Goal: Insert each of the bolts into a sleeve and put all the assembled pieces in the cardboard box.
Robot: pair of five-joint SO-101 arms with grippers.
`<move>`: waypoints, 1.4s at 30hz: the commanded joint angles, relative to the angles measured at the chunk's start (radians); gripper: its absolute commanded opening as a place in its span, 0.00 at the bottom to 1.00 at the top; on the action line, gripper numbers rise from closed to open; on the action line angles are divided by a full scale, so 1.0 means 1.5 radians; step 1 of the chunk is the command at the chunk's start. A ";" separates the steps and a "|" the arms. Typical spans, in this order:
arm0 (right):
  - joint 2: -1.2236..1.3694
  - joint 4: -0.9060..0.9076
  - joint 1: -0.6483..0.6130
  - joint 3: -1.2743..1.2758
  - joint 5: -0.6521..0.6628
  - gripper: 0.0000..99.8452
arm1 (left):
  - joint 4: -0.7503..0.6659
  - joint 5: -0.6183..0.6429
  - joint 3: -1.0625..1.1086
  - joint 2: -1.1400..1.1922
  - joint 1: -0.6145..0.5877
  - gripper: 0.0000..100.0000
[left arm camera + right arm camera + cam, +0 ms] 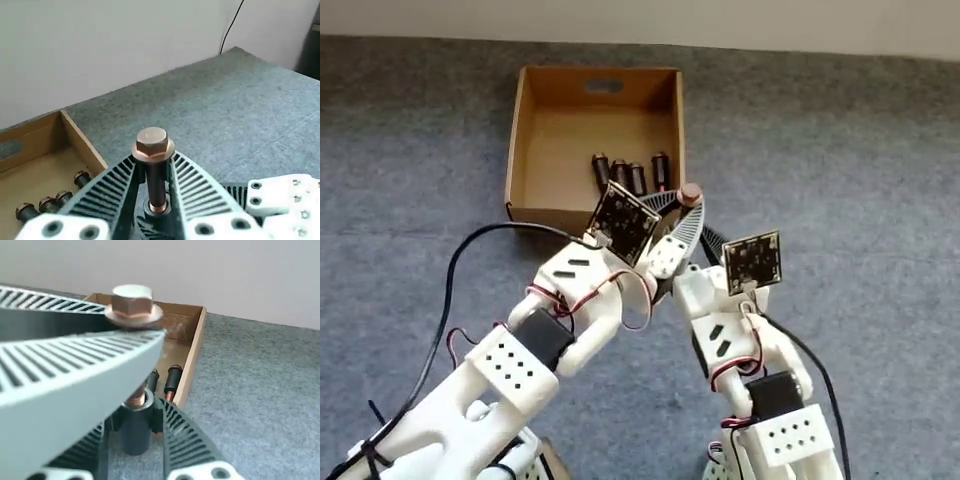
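We see a grey, carpet-like table (860,150) with both arms reaching over it from the near edge. The left arm (510,360) comes in from the near left and the right arm (760,390) from the near right. Their tips meet just outside the near right corner of the cardboard box (550,85), which sits open at the far side of the table.

The left gripper (154,165) has its ribbed fingers (197,187) clenched on the shank of a copper-coloured bolt (153,142). It holds the bolt upright with the hex head on top, above the fingers. The right gripper (137,412) sits below it, its fingers (182,440) grasping a black sleeve (135,427) that also stands upright. In the right wrist view the bolt's lower end is at the sleeve's mouth, though we cannot tell how far in it reaches.

Four assembled pieces (630,172) lie side by side on the box floor, near its right wall.
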 commanded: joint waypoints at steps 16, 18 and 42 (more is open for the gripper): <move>-0.013 -0.018 0.003 -0.019 0.004 0.01 | -0.006 0.021 0.036 0.009 0.016 0.01; -0.013 -0.017 0.003 -0.019 0.004 0.01 | -0.004 0.093 0.036 0.009 0.010 0.01; -0.013 -0.016 0.003 -0.019 0.004 0.01 | 0.034 0.142 0.046 0.004 0.010 0.22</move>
